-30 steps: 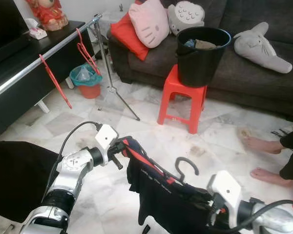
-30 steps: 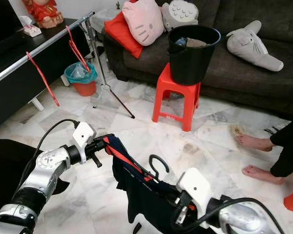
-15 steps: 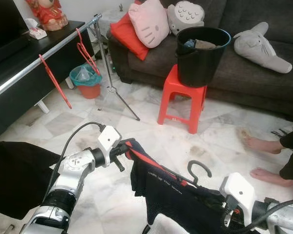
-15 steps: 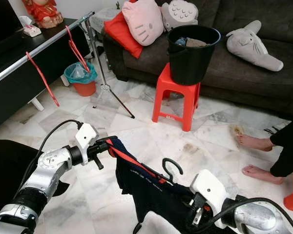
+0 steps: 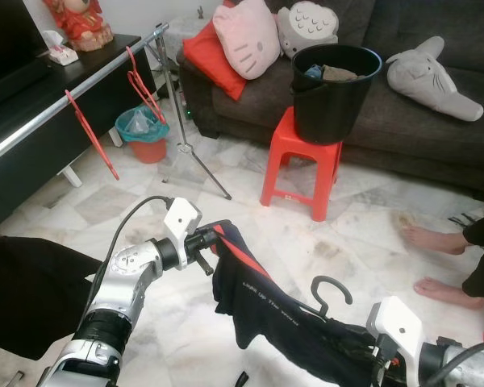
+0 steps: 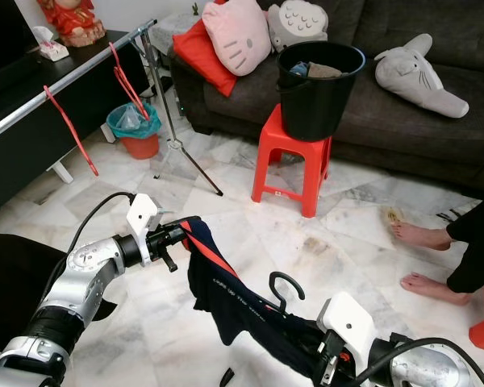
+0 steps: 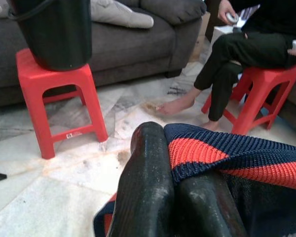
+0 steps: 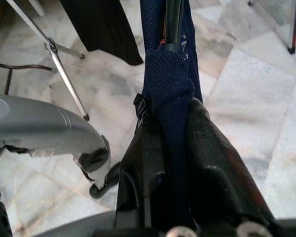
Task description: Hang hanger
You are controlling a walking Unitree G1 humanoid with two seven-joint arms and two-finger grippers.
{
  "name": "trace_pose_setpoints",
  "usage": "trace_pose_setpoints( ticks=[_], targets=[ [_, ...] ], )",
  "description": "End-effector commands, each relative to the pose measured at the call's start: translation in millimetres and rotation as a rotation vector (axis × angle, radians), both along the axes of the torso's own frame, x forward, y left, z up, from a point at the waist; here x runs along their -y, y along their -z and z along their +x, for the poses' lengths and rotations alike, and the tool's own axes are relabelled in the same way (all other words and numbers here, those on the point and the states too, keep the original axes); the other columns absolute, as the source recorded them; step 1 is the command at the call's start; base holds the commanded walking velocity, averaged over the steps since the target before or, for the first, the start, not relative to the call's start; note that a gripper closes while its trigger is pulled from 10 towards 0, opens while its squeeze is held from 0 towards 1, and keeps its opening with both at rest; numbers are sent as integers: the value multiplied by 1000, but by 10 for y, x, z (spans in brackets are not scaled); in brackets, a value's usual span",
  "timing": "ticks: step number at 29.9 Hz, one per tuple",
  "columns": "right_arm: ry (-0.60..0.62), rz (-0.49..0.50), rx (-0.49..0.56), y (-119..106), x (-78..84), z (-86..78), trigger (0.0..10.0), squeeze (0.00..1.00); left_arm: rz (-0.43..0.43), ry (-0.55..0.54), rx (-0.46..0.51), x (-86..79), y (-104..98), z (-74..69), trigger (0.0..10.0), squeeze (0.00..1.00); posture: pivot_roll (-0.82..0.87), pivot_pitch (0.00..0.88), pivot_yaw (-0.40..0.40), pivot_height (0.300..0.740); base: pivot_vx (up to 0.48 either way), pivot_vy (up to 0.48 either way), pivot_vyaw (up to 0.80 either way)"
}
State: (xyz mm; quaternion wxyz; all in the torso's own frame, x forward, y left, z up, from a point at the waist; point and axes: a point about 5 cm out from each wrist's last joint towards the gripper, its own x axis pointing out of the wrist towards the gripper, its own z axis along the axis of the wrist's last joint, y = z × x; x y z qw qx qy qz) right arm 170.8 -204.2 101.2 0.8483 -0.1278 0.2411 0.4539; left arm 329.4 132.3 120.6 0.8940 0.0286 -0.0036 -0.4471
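A dark navy shirt (image 5: 266, 302) with a red stripe hangs on a hanger whose black hook (image 5: 331, 287) sticks up, stretched low over the floor between my two arms. My left gripper (image 5: 216, 236) is shut on the shirt's striped upper end, and its black fingers (image 7: 148, 187) pinch the navy-and-red knit edge (image 7: 227, 160). My right gripper (image 8: 170, 128) is shut on the bunched navy cloth at the lower end, near the picture's bottom right. A silver rail (image 5: 60, 87) at the upper left carries two red hangers (image 5: 90, 133).
A red stool (image 5: 302, 161) bears a black bucket (image 5: 335, 89) before a dark sofa (image 5: 403, 113) with cushions. The rail's tripod legs (image 5: 195, 157) and a teal bin (image 5: 141, 133) stand left. A person's bare feet (image 5: 436, 262) are at the right. Black cloth (image 5: 28, 290) lies lower left.
Both grippers have shifted rightward with the shirt. The hook has moved right and slightly down, and the shirt now hangs more steeply from the left gripper.
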Motion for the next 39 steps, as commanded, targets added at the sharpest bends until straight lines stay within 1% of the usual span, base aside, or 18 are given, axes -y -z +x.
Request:
trace_pose_setpoints(
  ticks=[1,3,7,9,11,16,18,19,22,23,25,26,27,28,30,35,38,39],
  targets=[
    [8,-6,6,-6,4,-17,10000,0,-11,-51,42,-137,-137,53,10000,0,-65,74,80,740,0,0,0],
    [37,-4,44,-38,18,34,10000,0,-4,-44,31,-127,-107,38,10000,0,-68,74,81,740,0,0,0],
    [29,28,71,-116,-22,48,10000,0,2,-43,18,-129,-77,26,10000,0,-69,73,80,740,0,0,0],
    [74,35,53,-120,-32,72,10000,0,13,-32,5,-121,-46,13,10000,0,-69,73,79,740,0,0,0],
    [88,23,63,-108,-34,91,10000,0,17,-26,4,-112,-34,3,10000,0,-69,72,79,740,0,0,0],
    [100,21,32,-64,-36,67,10000,0,23,-19,0,-109,-23,-10,10000,0,-69,74,78,740,0,0,0],
    [145,-27,25,-27,39,105,10000,0,25,-18,-1,-115,-26,-11,10000,0,-68,74,78,740,0,0,0],
    [145,-27,25,-27,39,105,10000,0,25,-18,-1,-115,-26,-11,10000,0,-68,74,78,740,0,0,0],
    [159,-93,27,20,149,127,10000,0,25,-11,-1,-111,-31,-14,10000,0,-68,74,79,740,0,0,0],
    [178,-144,27,54,235,145,10000,0,25,-5,1,-108,-37,-18,10000,0,-70,74,78,740,0,0,0],
    [187,-174,30,71,277,155,10000,0,24,-4,2,-106,-41,-19,10000,0,-70,74,78,740,0,0,0],
    [199,-226,26,111,339,165,10000,0,22,-1,4,-103,-48,-22,10000,0,-70,75,80,740,0,0,0],
    [199,-226,26,111,339,165,10000,0,22,-1,4,-103,-48,-22,10000,0,-70,75,80,740,0,0,0],
    [212,-286,12,170,409,166,10000,0,15,5,8,-95,-64,-26,10000,0,-69,74,79,740,0,0,0],
    [212,-326,-2,216,448,151,10000,0,-4,12,12,-85,-92,-30,10000,0,-69,74,79,740,0,0,0],
    [207,-338,-18,290,453,121,10000,0,-51,6,26,-94,-193,-7,10000,0,-65,77,78,740,0,0,0],
    [189,-290,-5,286,398,124,10000,0,-70,-1,30,-95,-234,5,10000,0,-64,77,79,740,0,0,0],
    [189,-290,-5,286,398,124,10000,0,-70,-1,30,-95,-234,5,10000,0,-64,77,79,740,0,0,0]
  ],
)
